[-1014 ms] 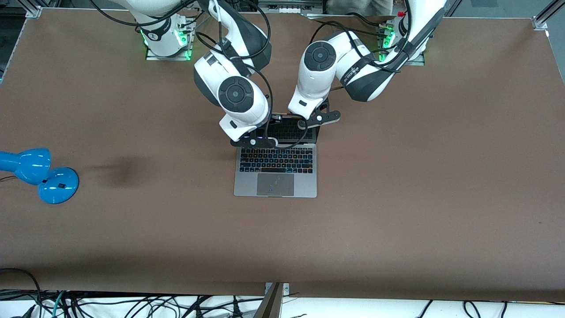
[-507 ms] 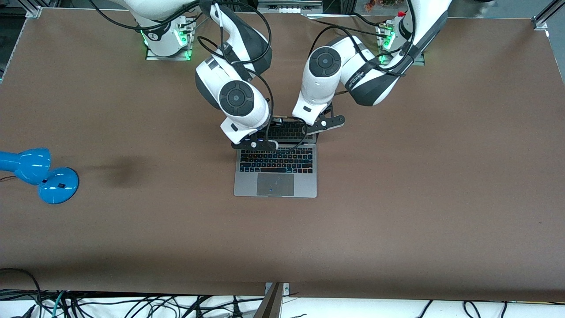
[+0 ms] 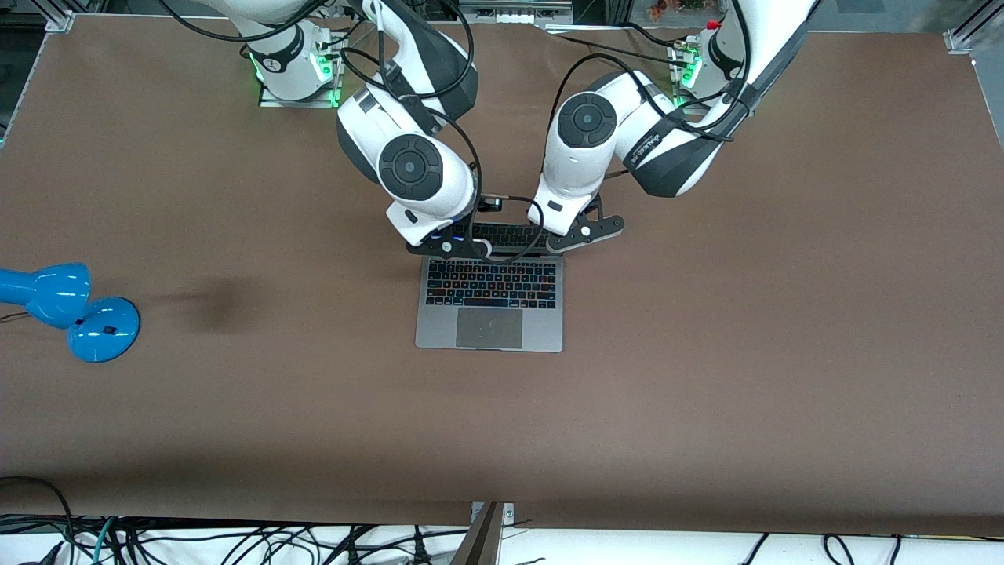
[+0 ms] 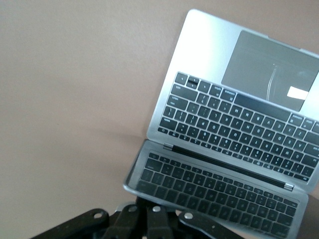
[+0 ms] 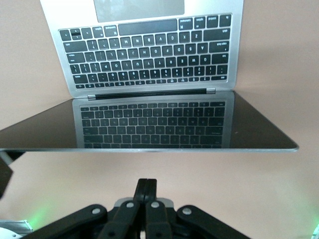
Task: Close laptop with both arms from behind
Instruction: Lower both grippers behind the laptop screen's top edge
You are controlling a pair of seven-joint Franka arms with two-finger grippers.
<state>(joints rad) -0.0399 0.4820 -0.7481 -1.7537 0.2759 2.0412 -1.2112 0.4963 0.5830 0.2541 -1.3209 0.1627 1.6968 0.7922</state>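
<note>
The silver-grey laptop lies at the table's middle with its lid partly tilted toward the keyboard. The dark screen mirrors the keys. My right gripper is at the lid's top edge at the right arm's end. In the right wrist view its fingers are shut, just off the lid's edge. My left gripper is at the lid's other corner. In the left wrist view it looks shut, with its tips hidden under the lid's corner.
A blue desk lamp lies near the table's edge at the right arm's end. Loose cables run below the table's front edge. The arm bases stand at the far edge.
The lid has tipped farther toward the keyboard and shows shorter in the front view. The left gripper has moved toward the front camera with it. The right gripper has shifted slightly.
</note>
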